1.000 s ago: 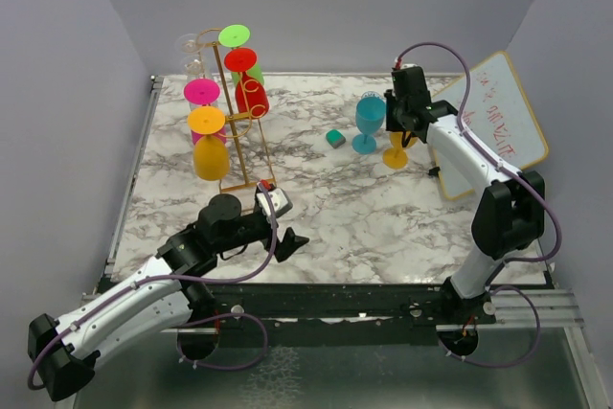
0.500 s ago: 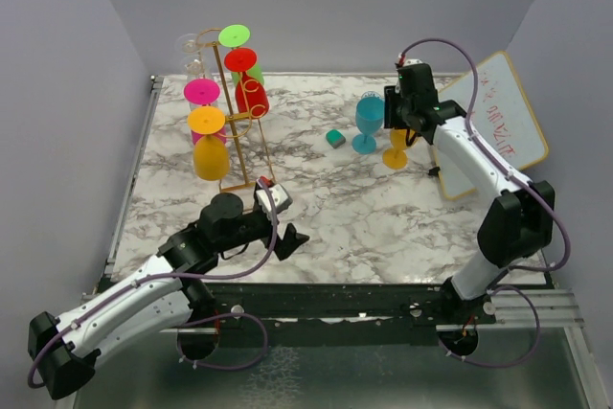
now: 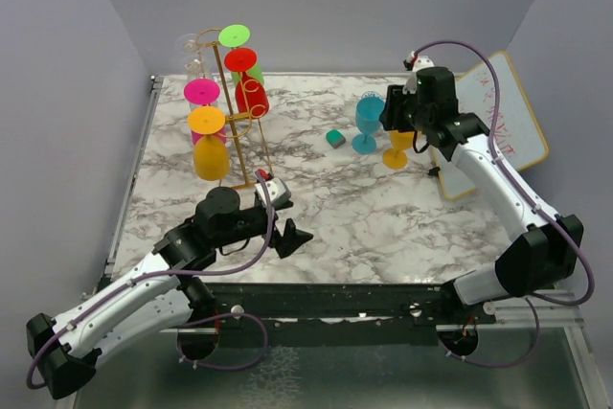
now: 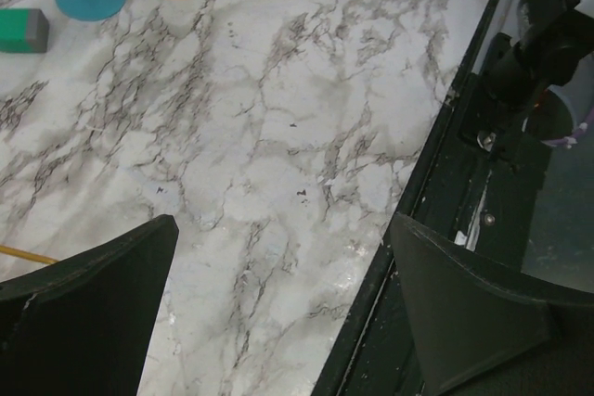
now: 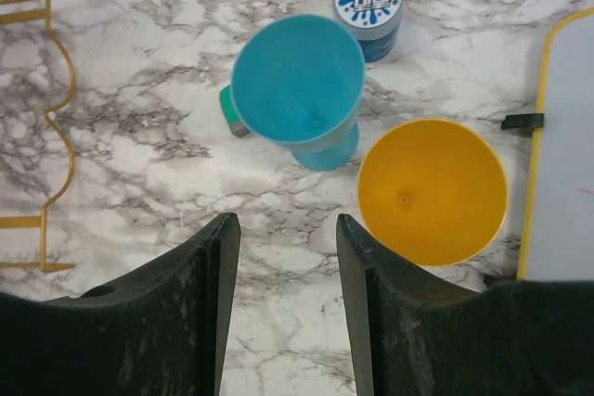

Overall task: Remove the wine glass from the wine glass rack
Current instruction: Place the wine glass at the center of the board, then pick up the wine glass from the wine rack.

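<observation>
Wine glass rack (image 3: 241, 117) is standing upright at the far-L part of the marble table (image 3: 383, 227). Glasses are hanging from it upside down, feet up: green glass (image 3: 234, 35) at top, red glass (image 3: 240, 59) just below, pink glass (image 3: 202, 93) and orange glass (image 3: 210, 155) on the L side. A clear glass (image 3: 188, 43) is showing faintly at upper L. Neither gripper is touching the rack or those glasses.

L gripper (image 4: 283, 229) is hovering over the near part of the table, jaws spread wide w/ nothing btwn them. R gripper (image 5: 286, 224) is hanging above two glasses standing upright at far R: teal glass (image 5: 297, 76) and yellow glass (image 5: 432, 190), just beside each other. It's released, jaws part-way apart w/ only bare marble btwn them. A small green block (image 3: 335, 138) is lying L of the teal glass, and a round tin w/ blue label (image 5: 368, 2) is sitting beyond it. A whiteboard (image 3: 498, 117) is sitting at the R edge
</observation>
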### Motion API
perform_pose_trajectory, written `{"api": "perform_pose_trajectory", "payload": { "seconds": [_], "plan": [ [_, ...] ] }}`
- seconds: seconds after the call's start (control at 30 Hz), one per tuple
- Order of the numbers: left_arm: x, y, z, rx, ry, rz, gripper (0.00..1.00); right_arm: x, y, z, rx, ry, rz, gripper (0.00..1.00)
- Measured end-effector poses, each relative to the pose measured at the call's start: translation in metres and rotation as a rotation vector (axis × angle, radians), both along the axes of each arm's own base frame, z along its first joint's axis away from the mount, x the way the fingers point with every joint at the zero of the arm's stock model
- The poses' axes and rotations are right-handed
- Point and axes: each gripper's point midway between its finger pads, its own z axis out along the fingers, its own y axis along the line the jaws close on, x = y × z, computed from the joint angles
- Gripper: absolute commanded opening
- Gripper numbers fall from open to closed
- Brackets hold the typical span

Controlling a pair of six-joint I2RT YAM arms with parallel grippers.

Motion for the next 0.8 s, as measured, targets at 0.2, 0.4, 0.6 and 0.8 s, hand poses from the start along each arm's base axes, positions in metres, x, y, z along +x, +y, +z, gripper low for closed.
{"api": "perform_pose_trajectory", "payload": {
  "seconds": [0.2,0.4,0.6,0.8],
  "plan": [
    [-0.007,-0.003,0.011,-0.026,-0.018,-0.056,0.99,-0.018,0.020,0.008,0.137,-0.011,0.071,0.58],
    [-0.005,-0.004,0.006,-0.012,-0.006,-0.051,0.99,-0.032,0.069,0.036,0.402,-0.032,0.255,0.61],
    [0.002,-0.001,0.004,0.001,-0.010,-0.011,0.99,-0.036,0.115,0.046,0.602,0.026,0.429,0.60],
    [0.007,0.007,0.012,-0.015,-0.044,0.042,0.99,-0.042,0.149,0.044,0.694,0.090,0.525,0.58]
  ]
}}
